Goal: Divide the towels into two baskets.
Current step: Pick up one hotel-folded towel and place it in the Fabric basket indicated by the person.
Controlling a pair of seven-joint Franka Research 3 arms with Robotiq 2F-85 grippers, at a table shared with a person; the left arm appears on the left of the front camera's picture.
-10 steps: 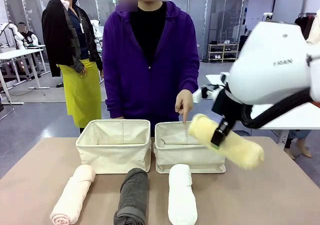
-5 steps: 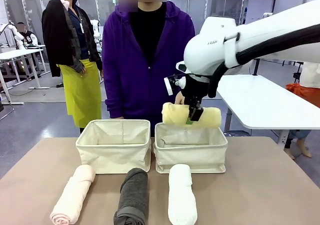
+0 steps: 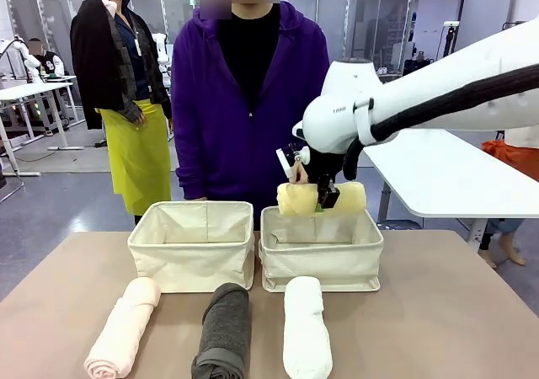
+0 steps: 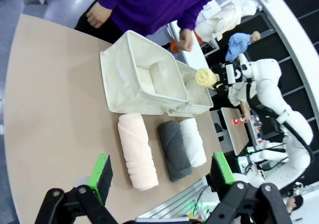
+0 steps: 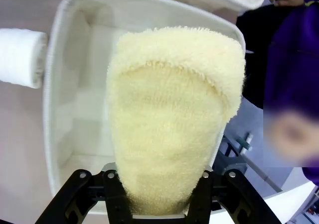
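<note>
My right gripper (image 3: 325, 199) is shut on the yellow towel (image 3: 322, 198), holding it level just above the right basket (image 3: 320, 264). In the right wrist view the yellow towel (image 5: 174, 114) hangs over the open right basket (image 5: 55, 109), clamped by my right gripper (image 5: 155, 194). The left basket (image 3: 192, 246) stands beside it with nothing in it. In front of the baskets lie the pink towel (image 3: 124, 327), the dark grey towel (image 3: 223, 330) and the white towel (image 3: 306, 326). My left gripper (image 4: 159, 174) is open above the table, far from the towels (image 4: 137, 149).
A person in a purple hoodie (image 3: 250, 101) stands behind the baskets, one hand (image 3: 296, 173) just behind the yellow towel. Another person in a yellow apron (image 3: 135, 156) stands farther back. The tan table (image 3: 438, 328) has free room at both sides.
My right arm has carried the yellow towel from the right side of the table to above the right basket and turned it level. The person's pointing hand has moved up behind the towel.
</note>
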